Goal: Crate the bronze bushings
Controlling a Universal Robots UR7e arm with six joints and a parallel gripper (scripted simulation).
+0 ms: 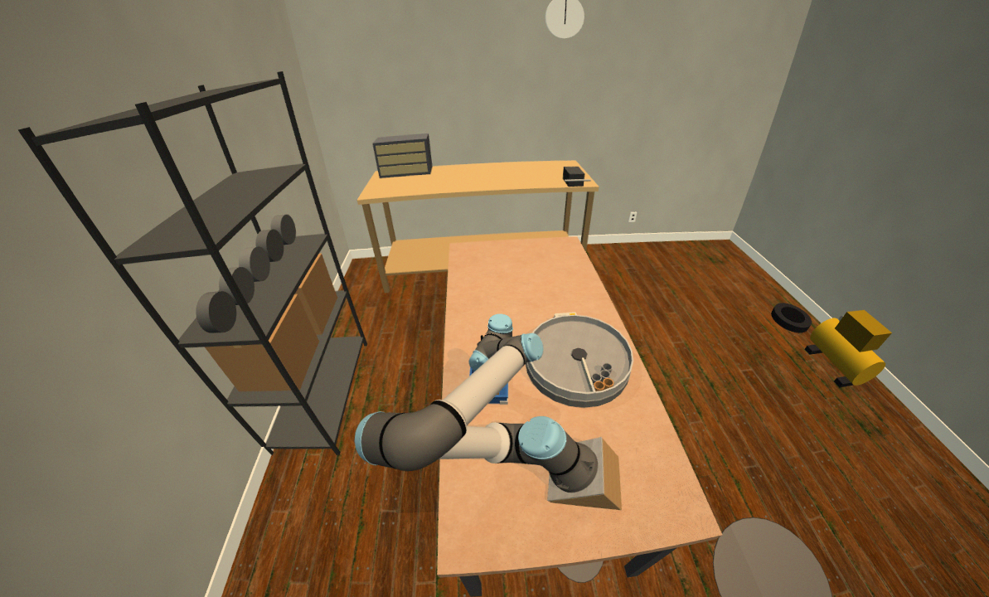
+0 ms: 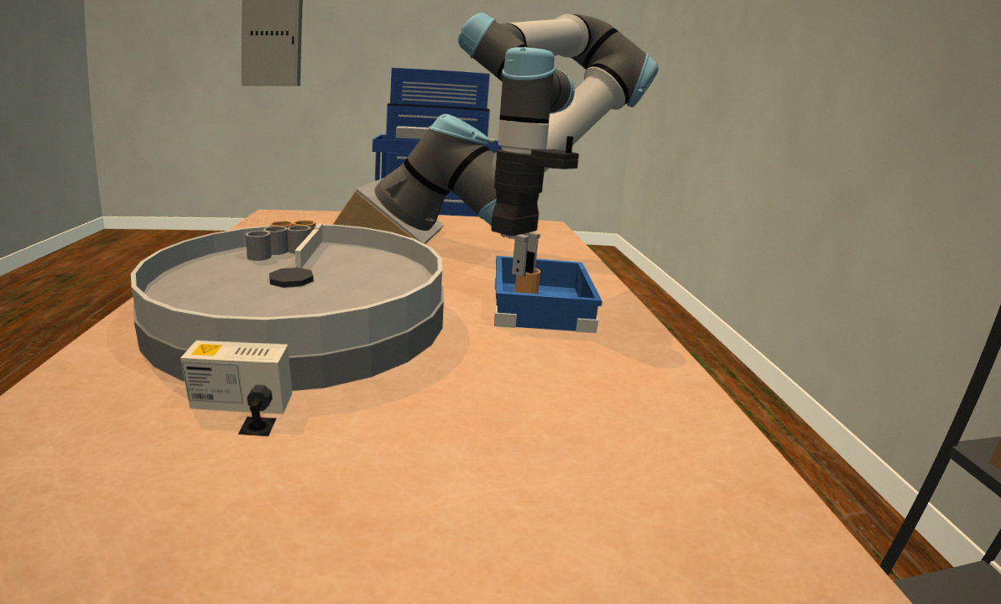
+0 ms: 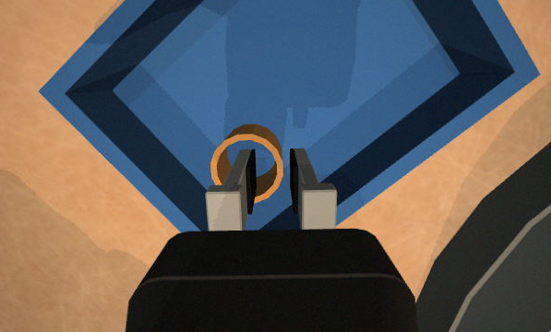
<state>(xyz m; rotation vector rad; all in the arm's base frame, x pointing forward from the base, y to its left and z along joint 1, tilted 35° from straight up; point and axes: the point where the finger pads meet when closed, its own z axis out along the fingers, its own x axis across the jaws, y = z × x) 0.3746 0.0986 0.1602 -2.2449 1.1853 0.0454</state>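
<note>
Bronze bushing (image 2: 528,283) (image 3: 261,130) stands upright in the crate (image 1: 501,399) (image 2: 547,309) (image 3: 55,92), near one corner. Two more bronze (image 1: 599,390) (image 2: 305,222) sit on the turning table (image 1: 583,398) (image 2: 368,319) (image 3: 529,198), beside three steel bushings (image 1: 606,370) (image 2: 258,247). I judge them stiff, fairly light, perhaps slippery; best taken across the outer wall or by pinching one wall. My gripper (image 2: 524,272) (image 3: 272,168) is parted, grasping nothing; wrist points down over the crate, arm (image 1: 487,382) (image 2: 592,103) folded above. Next I'd lift straight, lest a fingertip catch the rim.
</note>
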